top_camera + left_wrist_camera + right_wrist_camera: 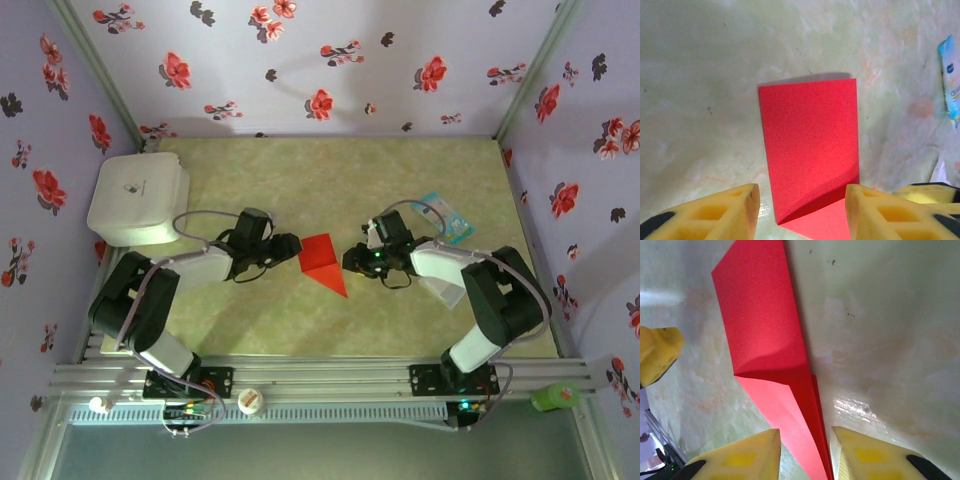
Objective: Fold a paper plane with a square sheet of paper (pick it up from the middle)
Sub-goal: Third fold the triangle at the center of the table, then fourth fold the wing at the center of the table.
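Now red paper (322,258) (folded) lies between both tools (296,248) (350,261).

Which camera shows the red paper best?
The top external camera: the whole red paper fits in, square end and pointed tip, though small. The left wrist camera shows it big but cut off at the bottom. The right wrist camera shows a slanted piece, also cut off.
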You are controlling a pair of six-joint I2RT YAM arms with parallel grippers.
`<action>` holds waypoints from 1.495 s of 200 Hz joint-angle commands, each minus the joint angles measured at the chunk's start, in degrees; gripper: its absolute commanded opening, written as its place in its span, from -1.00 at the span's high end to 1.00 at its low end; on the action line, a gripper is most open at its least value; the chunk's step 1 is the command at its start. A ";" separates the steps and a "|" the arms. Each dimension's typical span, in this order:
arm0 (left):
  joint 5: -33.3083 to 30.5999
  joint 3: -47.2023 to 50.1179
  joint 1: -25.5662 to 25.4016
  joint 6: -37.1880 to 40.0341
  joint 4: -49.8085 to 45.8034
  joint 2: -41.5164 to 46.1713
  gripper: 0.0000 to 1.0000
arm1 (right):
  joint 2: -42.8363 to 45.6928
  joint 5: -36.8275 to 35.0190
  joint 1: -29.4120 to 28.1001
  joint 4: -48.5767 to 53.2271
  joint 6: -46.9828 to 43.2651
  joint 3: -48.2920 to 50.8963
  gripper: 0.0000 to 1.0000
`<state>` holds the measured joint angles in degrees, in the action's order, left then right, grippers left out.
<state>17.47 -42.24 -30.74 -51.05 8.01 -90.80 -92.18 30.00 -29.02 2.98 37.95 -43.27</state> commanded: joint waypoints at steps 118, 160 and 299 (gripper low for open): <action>8.54 -0.35 2.18 -5.25 4.91 -6.36 0.02 | -5.40 4.53 0.14 -6.03 1.40 -2.51 0.78; 8.80 -1.31 2.22 -5.02 4.10 -6.92 0.01 | -4.56 6.86 0.78 -10.96 3.91 -0.22 0.89; 11.17 -3.84 2.48 -5.77 3.89 -9.99 -0.05 | -1.10 11.36 2.99 -23.40 9.64 6.06 0.99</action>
<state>26.74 -44.62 -28.80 -55.61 11.44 -99.42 -94.72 39.57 -26.70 -16.88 45.71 -38.44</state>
